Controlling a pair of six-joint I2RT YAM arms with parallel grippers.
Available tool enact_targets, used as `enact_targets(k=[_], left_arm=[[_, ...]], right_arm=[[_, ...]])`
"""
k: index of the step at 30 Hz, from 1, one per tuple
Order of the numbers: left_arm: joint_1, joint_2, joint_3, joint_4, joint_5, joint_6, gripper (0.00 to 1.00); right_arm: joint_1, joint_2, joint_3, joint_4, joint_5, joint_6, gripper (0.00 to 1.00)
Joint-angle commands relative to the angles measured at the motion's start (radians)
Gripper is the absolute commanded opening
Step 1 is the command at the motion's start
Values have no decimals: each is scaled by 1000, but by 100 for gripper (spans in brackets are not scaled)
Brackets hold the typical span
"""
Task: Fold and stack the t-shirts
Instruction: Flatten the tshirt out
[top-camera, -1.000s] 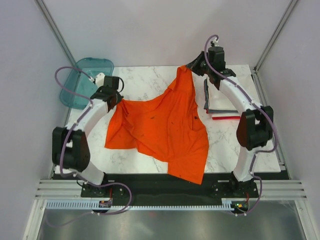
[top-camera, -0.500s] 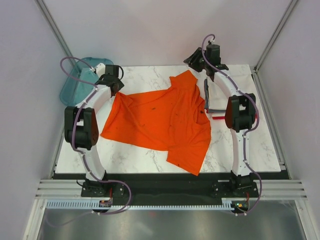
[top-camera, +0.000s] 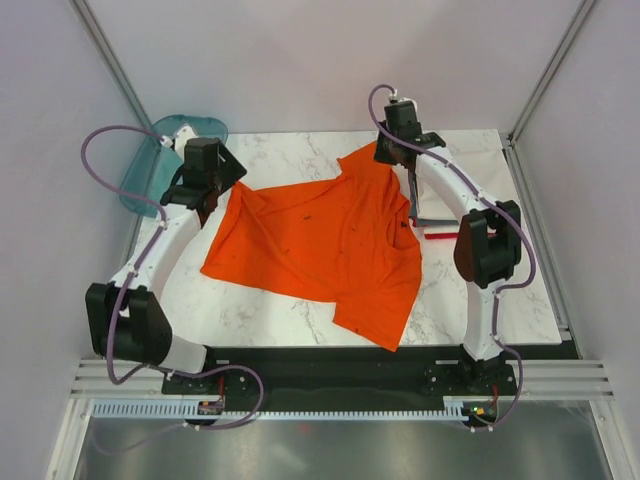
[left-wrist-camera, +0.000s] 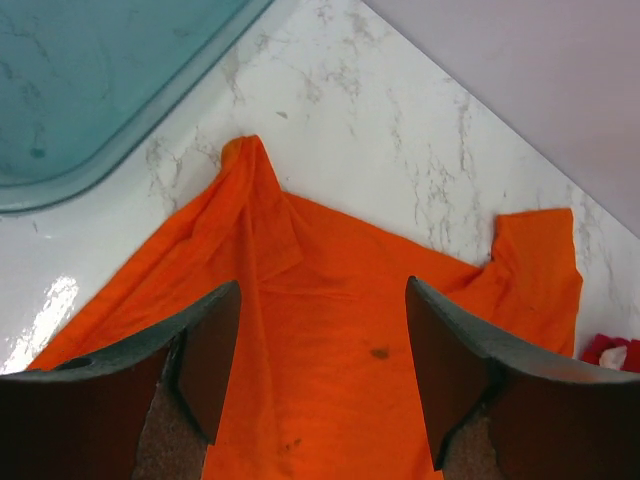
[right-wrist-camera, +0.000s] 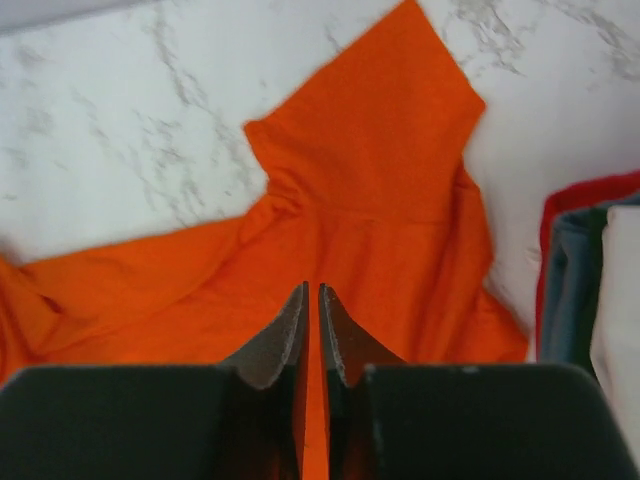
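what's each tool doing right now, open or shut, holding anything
left tool: open, nothing held, above the orange t-shirt
right tool: almost closed over that shirt; whether it pinches cloth cannot be told

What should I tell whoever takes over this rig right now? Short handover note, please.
Left end effector: open, empty, above the far-left part of the orange t-shirt.
Right end effector: fingers almost closed, above the shirt's far corner; no clear hold on cloth.
The orange t-shirt lies spread out, rumpled and unfolded, mid-table. The folded stack of white, grey and red shirts sits to its right.
Done: those shirts folded. Left: fold the orange one and put it on the stack.
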Motion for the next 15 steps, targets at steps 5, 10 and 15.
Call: enact_targets(k=[5,10,15], left_arm=[[-71,-219,-197,68,133,23,73],[-71,-363,-324,73,233,5,70],[-74,-482,-385,67,274,33,70]], right_arm=[[53,71,11,-261,367,-121,0],[46,94,-30,-267,447,-121,0],[1,133,-23,-270,430,-128,0]])
